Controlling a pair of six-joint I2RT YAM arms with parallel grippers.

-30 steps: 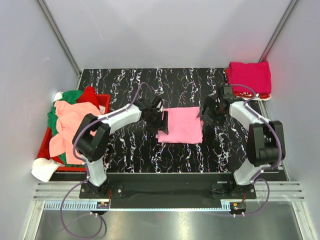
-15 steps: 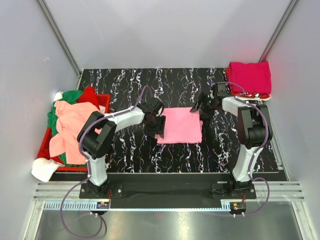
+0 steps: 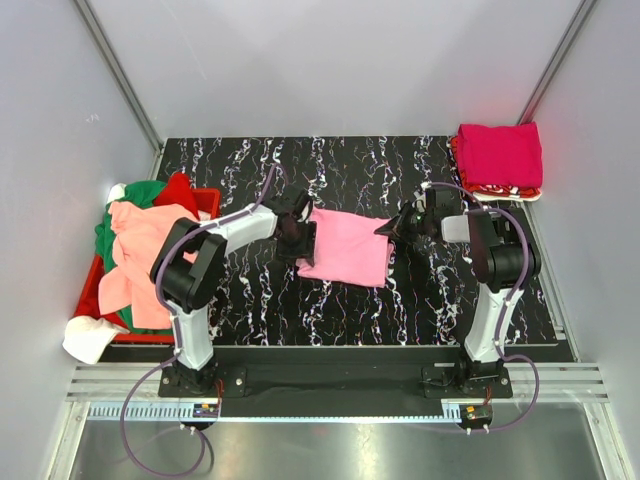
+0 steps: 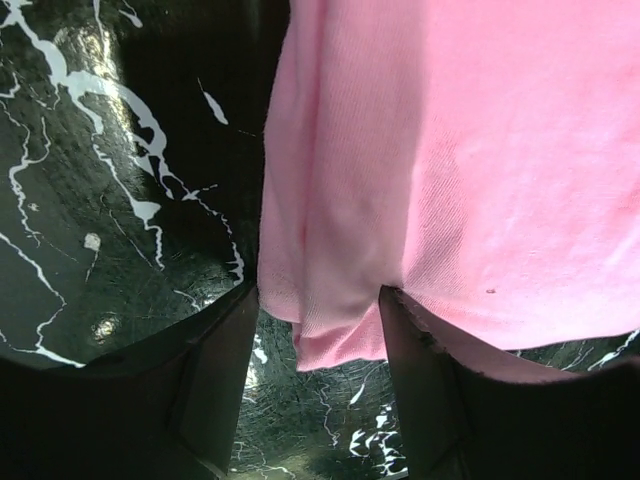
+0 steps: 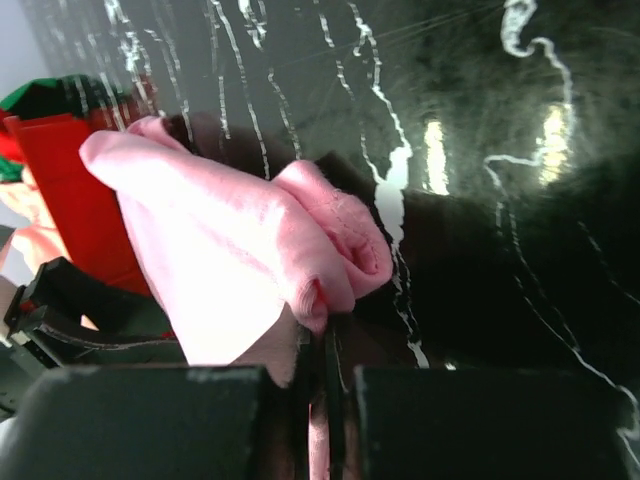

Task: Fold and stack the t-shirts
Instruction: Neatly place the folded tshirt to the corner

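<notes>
Near left, spilling over a red crate [image 3: 208,207]: a white t-shirt [image 3: 88,338] hanging off the nearest corner, a salmon t-shirt [image 3: 140,250] draped on top, a green t-shirt [image 3: 132,194] and a red t-shirt [image 3: 178,186] behind. Farther in, over the middle of the black marbled counter [image 3: 250,300], a pink t-shirt [image 3: 345,248] spread between both arms, its edges down on the surface. On its left edge, the left gripper [image 3: 300,236], jaws open either side of a bunched fold, cloth filling the gap. On its right corner, the right gripper [image 3: 392,230], jaws pinched tight on a wad of pink cloth. Farthest, in the right rear corner, a folded magenta t-shirt [image 3: 500,153] topping a neat stack, well apart from the rest.
</notes>
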